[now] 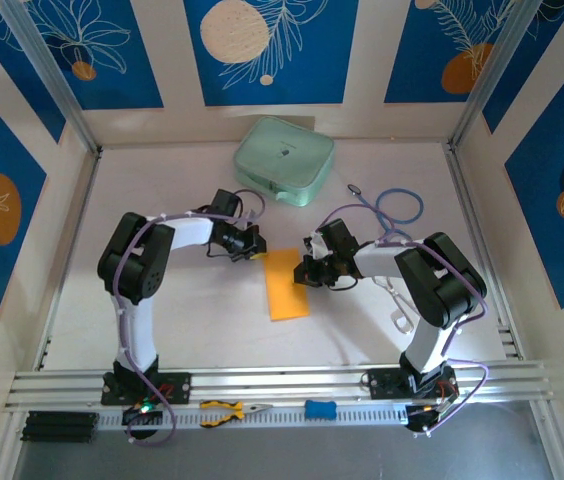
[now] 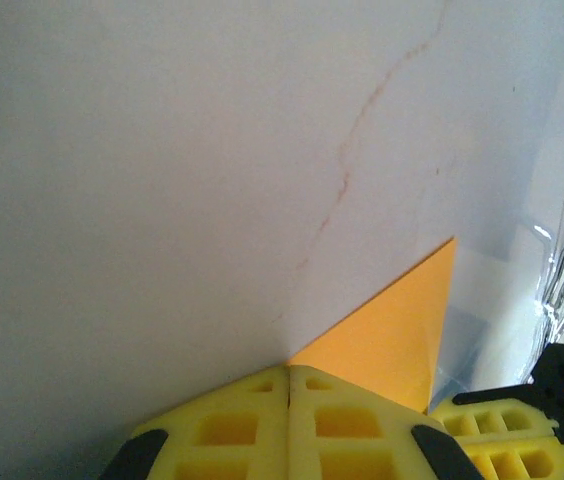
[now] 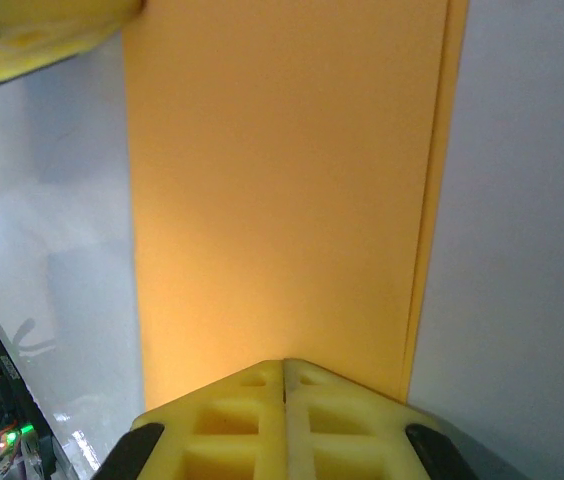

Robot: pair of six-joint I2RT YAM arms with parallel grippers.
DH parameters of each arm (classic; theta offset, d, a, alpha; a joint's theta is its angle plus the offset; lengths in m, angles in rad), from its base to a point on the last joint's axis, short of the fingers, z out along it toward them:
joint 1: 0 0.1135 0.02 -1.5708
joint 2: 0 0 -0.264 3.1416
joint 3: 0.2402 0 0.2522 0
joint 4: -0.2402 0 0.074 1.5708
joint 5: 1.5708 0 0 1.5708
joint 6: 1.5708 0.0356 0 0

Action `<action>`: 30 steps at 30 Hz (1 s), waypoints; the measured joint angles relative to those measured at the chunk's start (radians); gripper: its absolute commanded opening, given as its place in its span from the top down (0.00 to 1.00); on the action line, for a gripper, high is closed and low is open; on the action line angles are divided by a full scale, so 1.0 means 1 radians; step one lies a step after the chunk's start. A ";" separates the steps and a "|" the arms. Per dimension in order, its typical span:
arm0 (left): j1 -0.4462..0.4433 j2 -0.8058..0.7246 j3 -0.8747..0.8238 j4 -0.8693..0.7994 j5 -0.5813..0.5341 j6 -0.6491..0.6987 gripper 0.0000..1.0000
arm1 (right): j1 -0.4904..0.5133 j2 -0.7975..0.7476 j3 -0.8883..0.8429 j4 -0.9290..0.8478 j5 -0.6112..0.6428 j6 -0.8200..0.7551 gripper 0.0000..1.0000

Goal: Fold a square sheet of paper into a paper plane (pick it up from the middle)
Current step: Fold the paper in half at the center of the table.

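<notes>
Pale green rounded case (image 1: pixel 284 160) well back; left gripper (image 2: pixel 289 370), right gripper (image 3: pixel 284 363) both closed, flanking flat orange-yellow paper (image 1: pixel 286 284), folded narrow.

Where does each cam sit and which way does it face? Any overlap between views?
Top external: above and behind the bases, looking down on the table; left arm and right arm whole, left tool and right tool at the paper.
Left wrist: on that wrist, looking past its shut yellow fingers at table and a paper corner.
Right wrist: on that wrist, looking past its shut fingers along the paper.
Shared: both wrist views catch the paper and the other arm's tool.
</notes>
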 measured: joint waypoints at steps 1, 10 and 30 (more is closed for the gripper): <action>0.003 0.000 0.002 0.000 -0.008 0.000 0.96 | 0.000 0.000 0.000 0.000 0.000 0.000 1.00; 0.008 0.000 0.019 -0.022 -0.049 0.001 0.97 | 0.000 0.000 0.000 0.000 0.000 0.000 1.00; -0.011 -0.224 -0.038 -0.008 -0.092 0.005 0.89 | 0.011 -0.097 0.000 -0.042 0.029 0.081 0.65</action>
